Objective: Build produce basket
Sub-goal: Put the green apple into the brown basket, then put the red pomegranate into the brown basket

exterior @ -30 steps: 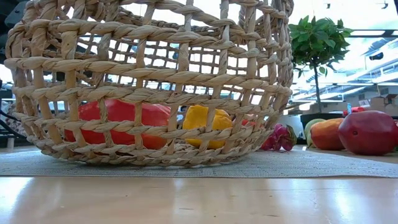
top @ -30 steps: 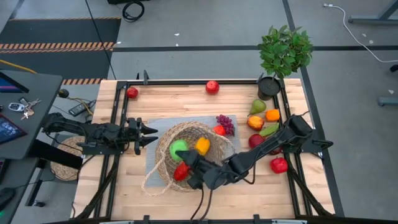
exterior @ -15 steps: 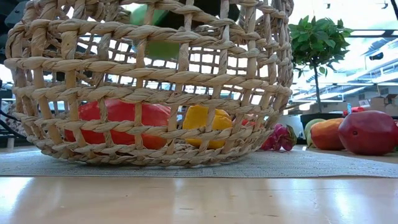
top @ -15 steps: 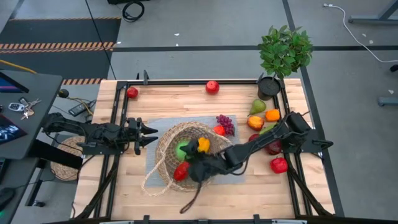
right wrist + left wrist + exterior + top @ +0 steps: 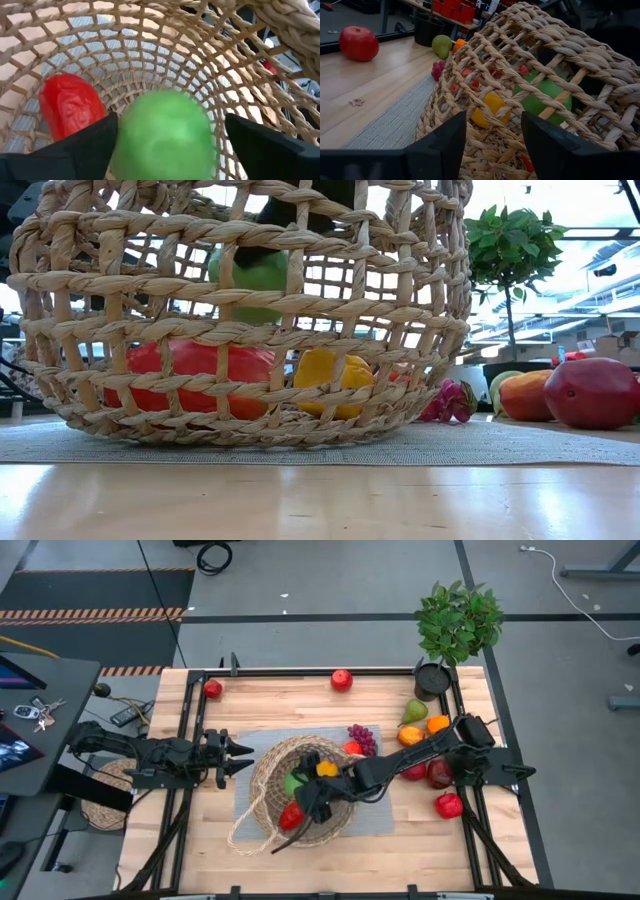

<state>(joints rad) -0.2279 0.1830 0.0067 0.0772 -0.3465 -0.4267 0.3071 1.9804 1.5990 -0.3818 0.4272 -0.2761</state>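
Table [image 5: 300, 705]: pale wooden top inside a black frame, carrying all items below.

Mat [image 5: 250, 750]: grey woven rectangle at the table's middle, under the basket.

Basket [image 5: 268, 775]: round tan wicker, open weave with looping handles, standing on the mat. Contents, seen through the weave in the low view: a red piece [image 5: 190, 365] and a yellow pepper [image 5: 325, 375] on the bottom, a green apple [image 5: 255, 272] above them.

Potted plant [image 5: 458, 625]: leafy green, at the table's far right corner.

Right arm: reaches from the right edge across into the basket. Right gripper [image 5: 305, 790] sits inside the basket; in the right wrist view its jaws stand wide apart with the green apple between them, blurred, and whether the fingers [image 5: 80, 145] touch it cannot be told.

Left arm: rests at the left edge. Left gripper [image 5: 240, 757] points at the basket's wall from just outside it, jaws part open, holding nothing.

Loose produce, right side: purple grapes [image 5: 362, 738] on the mat beside the basket; green pear [image 5: 413, 712], orange [image 5: 438, 724], red-orange mango [image 5: 410, 736] and red pieces near the right arm.

Loose produce, far edge: two red apples [image 5: 342, 680], well apart.
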